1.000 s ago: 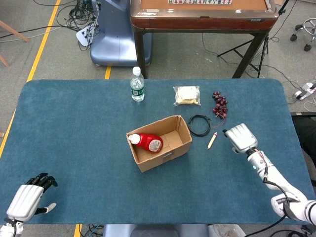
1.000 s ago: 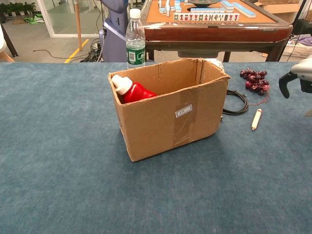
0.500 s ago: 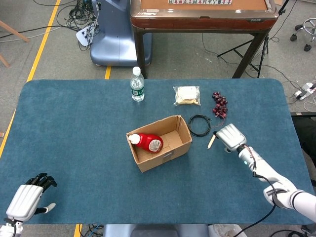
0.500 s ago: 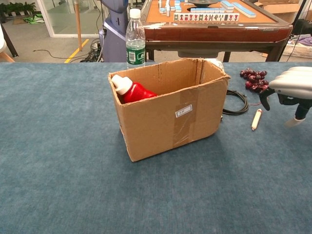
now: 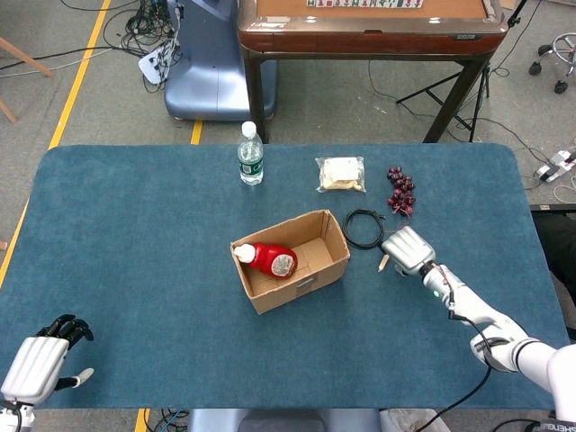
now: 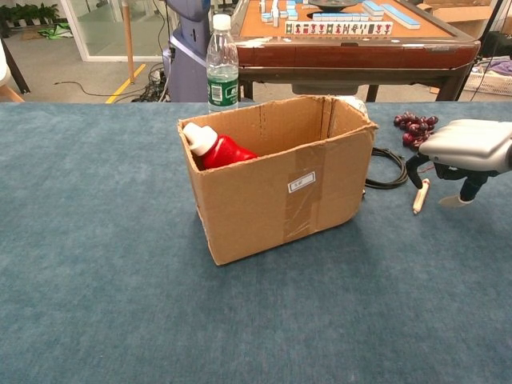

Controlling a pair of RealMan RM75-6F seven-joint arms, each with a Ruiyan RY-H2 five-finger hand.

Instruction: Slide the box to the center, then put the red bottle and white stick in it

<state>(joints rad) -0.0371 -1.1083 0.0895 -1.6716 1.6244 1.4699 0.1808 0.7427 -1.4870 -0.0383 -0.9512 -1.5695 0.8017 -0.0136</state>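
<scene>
while the red bottle (image 5: 271,259) lies in the box (image 5: 291,261) mid-table, the right hand (image 5: 407,249) hovers palm-down over the white stick (image 6: 420,196), fingers apart, holding nothing; left hand (image 5: 38,364) rests open.

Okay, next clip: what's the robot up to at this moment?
The cardboard box sits near the middle of the table with the red bottle already lying inside. The right hand is over the white stick, fingers pointing down around it, but the stick lies on the cloth and is not lifted. The left hand rests idle at the near left edge, holding nothing. A water bottle, a coiled black cable, a snack packet and grapes lie untouched.
</scene>
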